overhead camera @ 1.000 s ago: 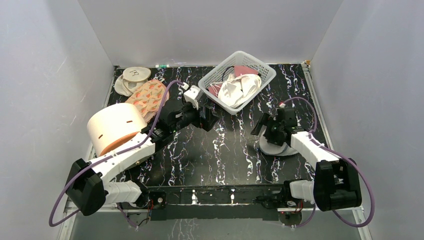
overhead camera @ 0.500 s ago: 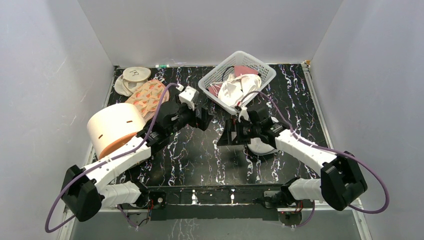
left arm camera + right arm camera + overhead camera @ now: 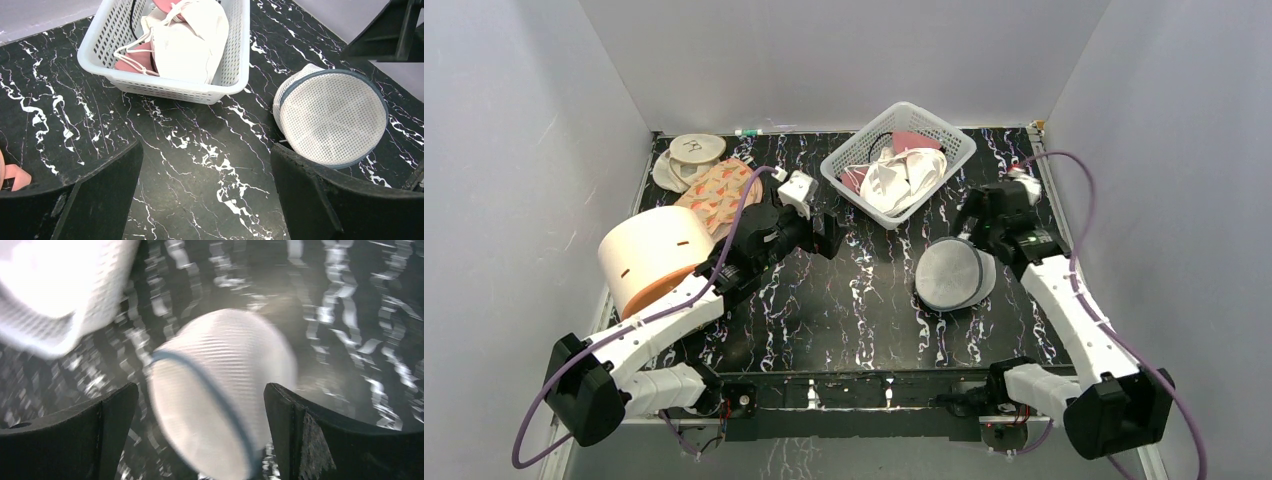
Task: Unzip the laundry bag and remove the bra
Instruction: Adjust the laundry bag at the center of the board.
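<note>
The laundry bag (image 3: pixel 954 273), a round white mesh case with a grey zipper rim, lies zipped on the black marbled table at right of centre. It also shows in the left wrist view (image 3: pixel 332 117) and, blurred, in the right wrist view (image 3: pixel 220 390). My right gripper (image 3: pixel 972 222) hovers just behind and above the bag, open and empty, with the bag between its fingers in its own view (image 3: pixel 200 440). My left gripper (image 3: pixel 829 232) is open and empty over bare table left of the bag (image 3: pixel 207 195). The bra is not visible.
A white lattice basket (image 3: pixel 839 160) with white cloth stands at the back centre (image 3: pixel 235 75). A cream cylinder with an orange base (image 3: pixel 656 255) lies at the left. Peach floral pads (image 3: pixel 719 195) and cream round pieces (image 3: pixel 689 150) lie at the back left.
My right arm swung left across the table, then back to the right and farther back, and now stands open behind the bag. The bag shifted slightly. My left gripper moved a little left.
</note>
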You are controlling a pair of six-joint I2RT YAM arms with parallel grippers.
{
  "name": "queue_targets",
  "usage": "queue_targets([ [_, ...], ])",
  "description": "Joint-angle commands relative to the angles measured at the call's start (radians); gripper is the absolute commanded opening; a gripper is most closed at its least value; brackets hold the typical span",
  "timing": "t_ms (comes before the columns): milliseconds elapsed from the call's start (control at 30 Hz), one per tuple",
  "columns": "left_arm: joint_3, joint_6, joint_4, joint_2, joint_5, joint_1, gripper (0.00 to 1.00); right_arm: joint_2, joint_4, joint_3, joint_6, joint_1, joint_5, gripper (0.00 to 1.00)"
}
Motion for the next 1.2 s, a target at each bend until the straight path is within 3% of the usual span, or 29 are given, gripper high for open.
queue_targets([
  [0,0.009,-0.005,0.022,-0.005,0.010,-0.005,0.98,-0.041,-0.045,-0.063,0.013,-0.222,0.112,0.98],
  [267,0.019,-0.005,0.012,0.007,0.025,-0.005,0.98,0.020,-0.045,-0.212,0.013,-0.263,0.112,0.98],
  [500,0.030,-0.009,0.001,0.026,0.042,-0.004,0.98,0.059,-0.045,-0.314,0.013,-0.216,0.112,0.98],
  [733,0.036,-0.011,-0.004,0.059,0.048,-0.005,0.98,0.127,-0.045,-0.235,0.013,-0.042,0.112,0.98],
  [800,0.010,-0.010,0.023,0.054,0.029,-0.004,0.98,0.068,-0.045,-0.164,0.013,0.015,0.112,0.98],
  [933,0.016,-0.002,0.019,0.051,0.024,-0.005,0.98,-0.068,-0.045,-0.089,0.013,0.015,0.112,0.98],
  [967,0.019,0.001,0.016,0.046,0.020,-0.004,0.98,-0.108,0.337,-0.092,-0.269,0.014,-0.045,0.99],
  [1000,0.024,0.003,0.008,0.044,0.017,-0.005,0.98,-0.128,0.342,-0.102,-0.220,0.014,-0.387,0.98],
  [1167,0.015,0.005,0.016,0.022,0.013,-0.005,0.98,-0.061,0.518,-0.157,-0.250,0.012,-0.576,0.98],
])
